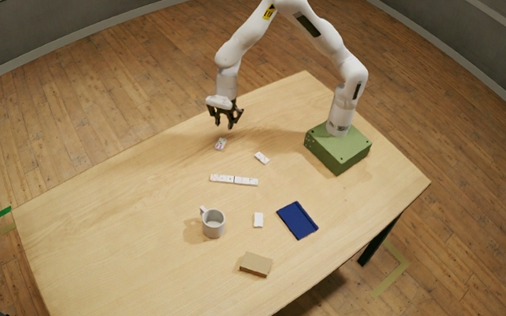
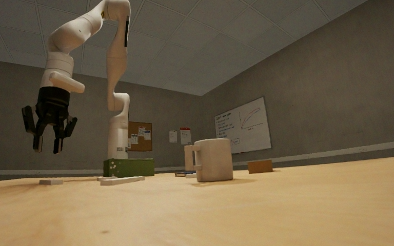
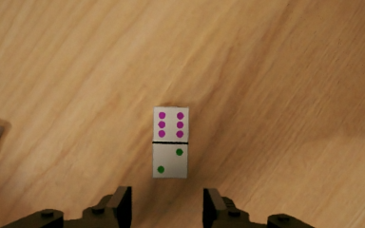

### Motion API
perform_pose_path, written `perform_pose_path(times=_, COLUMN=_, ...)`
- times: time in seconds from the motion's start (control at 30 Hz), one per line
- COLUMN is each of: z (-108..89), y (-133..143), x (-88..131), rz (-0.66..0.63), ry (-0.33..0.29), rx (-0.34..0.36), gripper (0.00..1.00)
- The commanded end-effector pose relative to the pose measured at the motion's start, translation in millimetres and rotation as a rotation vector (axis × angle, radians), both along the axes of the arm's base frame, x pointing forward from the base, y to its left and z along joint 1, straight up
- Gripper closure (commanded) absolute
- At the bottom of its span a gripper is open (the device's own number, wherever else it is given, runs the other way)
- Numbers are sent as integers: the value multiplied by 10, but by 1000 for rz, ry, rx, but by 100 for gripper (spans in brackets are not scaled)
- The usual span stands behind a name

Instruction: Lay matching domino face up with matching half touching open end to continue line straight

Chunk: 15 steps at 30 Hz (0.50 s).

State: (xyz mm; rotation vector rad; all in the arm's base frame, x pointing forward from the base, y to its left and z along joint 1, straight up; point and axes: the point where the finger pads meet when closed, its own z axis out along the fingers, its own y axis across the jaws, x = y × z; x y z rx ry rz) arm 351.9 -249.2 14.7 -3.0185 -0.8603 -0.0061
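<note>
Up above the face-up domino (image 3: 170, 142) hangs the gripper (image 1: 223, 119), with its two black fingers partly apart and nothing between them. It hangs there, I think, so the camera on it can read the dots. The domino lies flat on the table (image 1: 118, 238). It is a small white block with six purple dots on one half and two green dots on the other.

The line of dominoes (image 1: 233, 179) lies near this domino, on the side away from the gripper. It looks like flat white blocks set end to end. I cannot read its dots from here.

Another white domino (image 1: 262, 157) lies tilted, off to the arm base's side of the face-up one. One more (image 1: 258, 219) lies past the line, near a round white mug (image 1: 213, 222). The table is smooth, light wood.
</note>
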Motion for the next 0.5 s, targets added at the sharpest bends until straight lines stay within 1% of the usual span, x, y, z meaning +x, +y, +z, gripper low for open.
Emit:
perform_pose_path(times=0.0, z=7, y=-2, x=5, rz=0, ry=-2, rx=-1, gripper=51)
perform_pose_path(times=0.47, z=5, y=8, x=21, rz=1, ry=-2, rx=-1, gripper=51)
